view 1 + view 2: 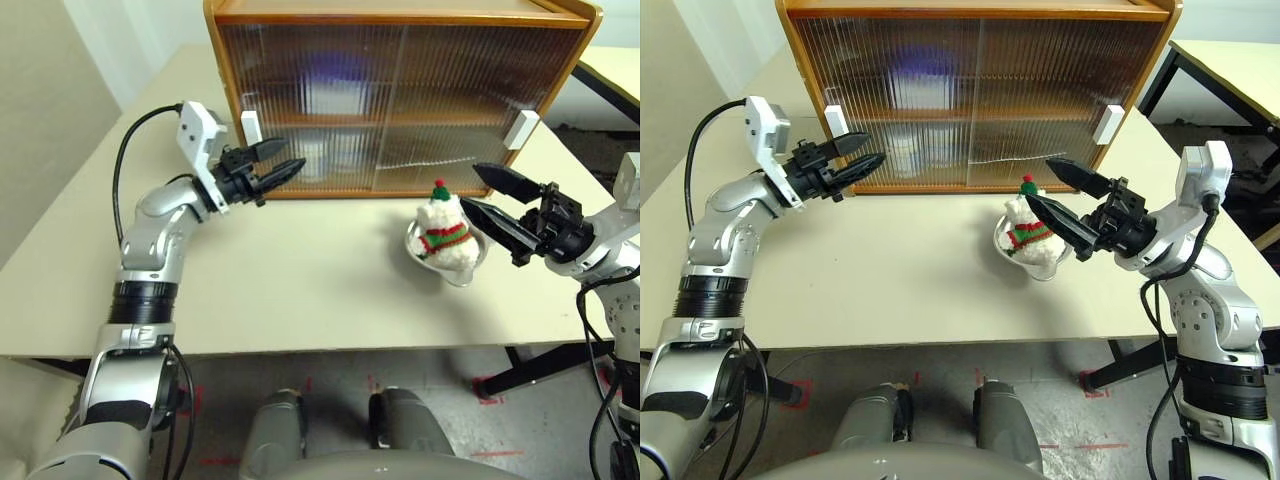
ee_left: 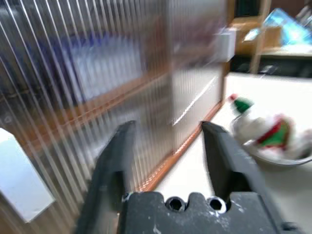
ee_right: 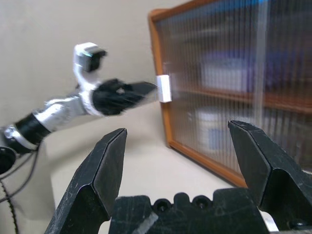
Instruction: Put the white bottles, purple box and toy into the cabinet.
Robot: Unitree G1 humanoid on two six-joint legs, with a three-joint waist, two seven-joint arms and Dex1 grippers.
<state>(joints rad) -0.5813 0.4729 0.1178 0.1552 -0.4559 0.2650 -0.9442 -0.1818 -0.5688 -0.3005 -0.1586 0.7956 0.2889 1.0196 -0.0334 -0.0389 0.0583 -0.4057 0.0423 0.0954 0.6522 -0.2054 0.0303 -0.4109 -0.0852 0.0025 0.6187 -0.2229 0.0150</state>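
Metal dish [image 1: 448, 262] with the toy [image 1: 443, 228] sits mid-counter outside the closed cabinet [image 1: 400, 95]; my right hand [image 1: 493, 203], gaping and empty, could tip it, left hand [image 1: 278, 162] parted, empty too.

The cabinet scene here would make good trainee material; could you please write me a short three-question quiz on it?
1. True or false: the cabinet has both sliding doors shut.
2. Which task item stands outside on the table? A) purple box B) toy C) white bottle
3. Fill in: the right gripper, beside the toy's metal dish, is ____.

Key
1. True; the purple box and a white bottle show blurred behind the ribbed panels.
2. B
3. Open, holding nothing. The left gripper near the left door handle is open too.
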